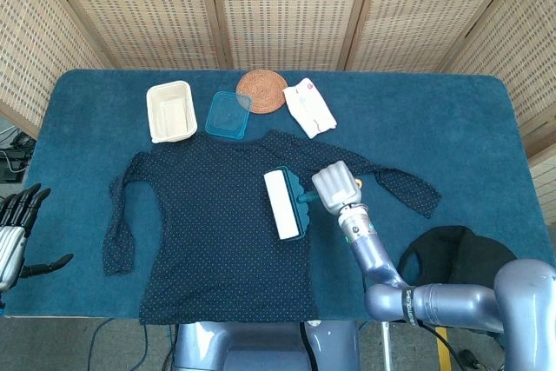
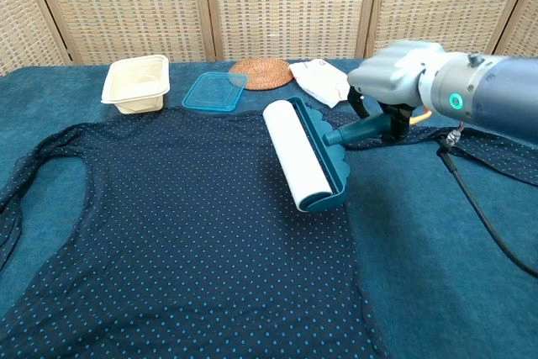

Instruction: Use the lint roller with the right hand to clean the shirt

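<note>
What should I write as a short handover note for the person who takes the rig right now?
Right hand grips the teal handle of the lint roller; its white roll is just above the right chest area of the dotted navy shirt, angled.
Left hand holds nothing, fingers apart, off the table's near-left corner.
Shirt is spread flat on the blue table.
Done: roller picked up and held above the shirt.
Left: roll over the other parts of the shirt; cleaned areas cannot be told.

One shirt; one lint roller

The right hand has a pale grey shell; its blue-grey metallic forearm carries a green light and black cable.
</note>
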Motion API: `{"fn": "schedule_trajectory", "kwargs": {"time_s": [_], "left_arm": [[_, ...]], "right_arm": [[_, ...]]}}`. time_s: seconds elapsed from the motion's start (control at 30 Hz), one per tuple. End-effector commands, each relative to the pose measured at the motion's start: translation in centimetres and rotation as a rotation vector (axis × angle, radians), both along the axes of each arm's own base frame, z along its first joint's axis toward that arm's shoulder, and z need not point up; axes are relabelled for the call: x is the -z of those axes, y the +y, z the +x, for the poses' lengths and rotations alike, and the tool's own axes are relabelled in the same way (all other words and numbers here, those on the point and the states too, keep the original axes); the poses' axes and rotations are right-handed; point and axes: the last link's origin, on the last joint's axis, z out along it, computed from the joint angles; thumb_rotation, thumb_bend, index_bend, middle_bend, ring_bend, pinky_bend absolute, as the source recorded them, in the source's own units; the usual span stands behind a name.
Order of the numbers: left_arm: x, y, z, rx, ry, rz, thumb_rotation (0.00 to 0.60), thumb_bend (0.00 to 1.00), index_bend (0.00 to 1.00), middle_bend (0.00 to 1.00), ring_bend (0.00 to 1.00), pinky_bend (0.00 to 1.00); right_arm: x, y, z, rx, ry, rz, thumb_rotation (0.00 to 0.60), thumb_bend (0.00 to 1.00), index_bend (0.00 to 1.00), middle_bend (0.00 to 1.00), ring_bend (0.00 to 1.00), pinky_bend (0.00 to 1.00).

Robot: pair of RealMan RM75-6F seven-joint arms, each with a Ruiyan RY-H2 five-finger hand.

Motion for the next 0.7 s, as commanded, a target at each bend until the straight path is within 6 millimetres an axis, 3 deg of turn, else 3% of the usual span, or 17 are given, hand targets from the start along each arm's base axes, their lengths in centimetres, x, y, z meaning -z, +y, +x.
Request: {"fn": "schedule_trajectory", "kwargs": {"time_s": [0.03,0.3,0.7], "left_arm": [[0.1,0.1,-0.1,-0.002,-0.001,-0.006,0.600,0.00,0.00,0.00,0.00,0.00],[0.3,0.6,-0.4,-0.020,0.004,-0.016,0.600,0.00,0.00,0.00,0.00,0.00],[0.6,0.8,-0.6,-0.032,0.012,-0.022,0.600,0.00,0.00,0.00,0.00,0.00]], "right_arm": [[-1.0,-0.9,2.0,-0.056,0.137,0.033,0.600,0.69,0.72,1.00,1.00,1.00],[-1.6,-2.3,3.5,-0.095,0.311,0.020,0.600,0.63,0.74,1.00,1.00,1.00],[1.0,-2.1,2.9,-0.147,0.497,0.014,0.600,0.59,0.74,1.00,1.00,1.00]]}}
